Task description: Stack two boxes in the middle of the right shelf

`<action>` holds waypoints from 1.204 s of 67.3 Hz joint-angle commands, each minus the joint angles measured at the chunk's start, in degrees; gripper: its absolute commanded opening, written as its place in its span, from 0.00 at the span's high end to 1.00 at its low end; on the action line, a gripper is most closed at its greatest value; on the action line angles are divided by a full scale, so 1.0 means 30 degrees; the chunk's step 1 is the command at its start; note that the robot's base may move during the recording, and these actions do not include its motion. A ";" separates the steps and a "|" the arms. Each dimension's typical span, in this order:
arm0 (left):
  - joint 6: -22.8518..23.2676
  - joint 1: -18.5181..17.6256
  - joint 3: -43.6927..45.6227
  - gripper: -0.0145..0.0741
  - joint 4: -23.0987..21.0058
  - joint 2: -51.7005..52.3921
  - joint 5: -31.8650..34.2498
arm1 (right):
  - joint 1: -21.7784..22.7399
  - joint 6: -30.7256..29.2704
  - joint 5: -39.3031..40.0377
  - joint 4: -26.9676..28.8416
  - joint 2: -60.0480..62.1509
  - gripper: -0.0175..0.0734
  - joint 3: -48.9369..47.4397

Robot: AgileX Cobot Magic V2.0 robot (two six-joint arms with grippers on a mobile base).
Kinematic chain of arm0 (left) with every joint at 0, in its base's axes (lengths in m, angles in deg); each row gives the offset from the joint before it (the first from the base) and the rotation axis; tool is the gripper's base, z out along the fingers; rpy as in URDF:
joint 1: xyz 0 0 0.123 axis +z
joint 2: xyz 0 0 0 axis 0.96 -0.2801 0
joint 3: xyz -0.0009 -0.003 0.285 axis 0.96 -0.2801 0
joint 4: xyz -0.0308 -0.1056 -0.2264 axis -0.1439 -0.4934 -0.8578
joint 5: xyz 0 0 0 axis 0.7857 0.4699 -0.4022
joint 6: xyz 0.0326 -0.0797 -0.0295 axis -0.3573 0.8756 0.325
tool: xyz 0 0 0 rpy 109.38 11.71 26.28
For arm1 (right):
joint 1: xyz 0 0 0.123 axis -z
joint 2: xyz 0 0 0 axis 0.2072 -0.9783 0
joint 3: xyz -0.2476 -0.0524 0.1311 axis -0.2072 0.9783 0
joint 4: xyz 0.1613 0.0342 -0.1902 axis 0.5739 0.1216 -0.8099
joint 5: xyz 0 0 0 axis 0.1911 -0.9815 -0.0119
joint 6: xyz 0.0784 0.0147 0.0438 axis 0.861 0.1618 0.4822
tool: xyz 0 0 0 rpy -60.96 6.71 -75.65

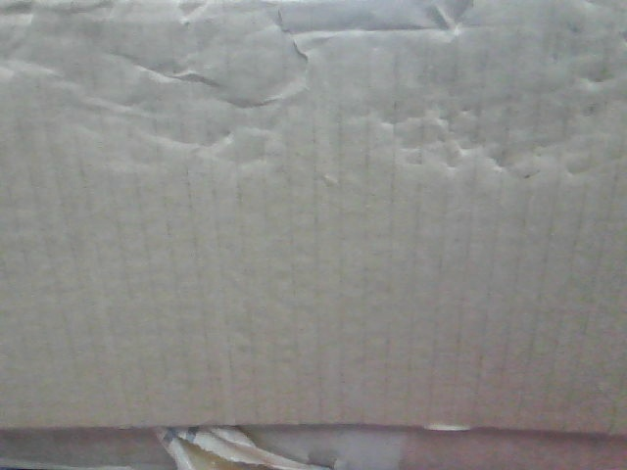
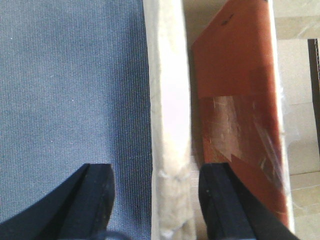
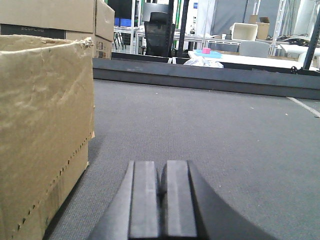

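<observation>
1. Cardboard fills the whole front view: a tan, corrugated box face (image 1: 313, 245), dented and creased toward its top, with loose tape strips (image 1: 225, 448) showing below its lower edge.
2. On the left gripper (image 2: 156, 175), the 2 black fingers (image 2: 95, 200) stand wide apart, astride a pale upright edge (image 2: 170, 100). 1 finger sits just beside that edge and the other is well clear of it, so nothing is clamped.
3. To 1 side of the pale edge lies a blue-grey woven surface (image 2: 70, 85), and to the other a reddish-brown taped panel (image 2: 235, 75).
4. On the right gripper (image 3: 159, 175), the fingers are pressed together with nothing between them, low over the grey matte tabletop (image 3: 210, 130).
5. Upright on that tabletop stands the tan box (image 3: 40, 125), left of the right gripper and apart from it. Its wall is creased and its near corner perforated.
6. More cartons (image 3: 55, 15) stand behind it, and a dark rail (image 3: 200, 75) bounds the tabletop's far edge.
</observation>
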 commanded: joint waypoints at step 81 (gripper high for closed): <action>-0.0043 0.0035 -0.0049 0.51 0.0059 0.0105 0.0045 | 0.0037 0.0521 -0.8270 0.0479 -0.7988 0.99 -1.3837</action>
